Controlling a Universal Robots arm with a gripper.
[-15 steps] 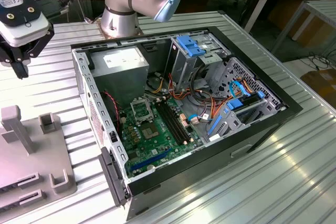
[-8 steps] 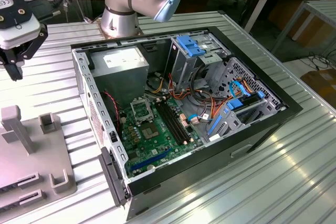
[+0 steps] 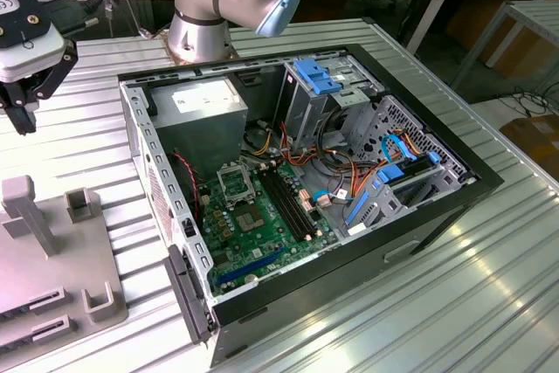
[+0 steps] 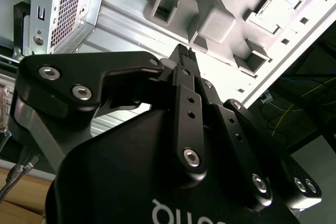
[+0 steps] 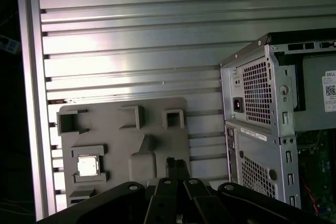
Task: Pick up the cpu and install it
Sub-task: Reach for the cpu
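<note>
Gripper [image 5: 176,164], jaws together and empty, hangs above the tray [image 5: 131,129], well aside of the cpu [image 5: 87,166]; coming down unopened or off-centre, it could knock the cpu from its pocket.

One open computer case [image 3: 288,299], one power-supply box [image 3: 205,115] inside, one grey holder plate [image 5: 121,145], one cpu [image 5: 87,165], one gripper [image 5: 177,163].

Bright glare washes the ribbed table [image 5: 131,51]; computer case [image 5: 257,129] interior seems shadowed.
</note>
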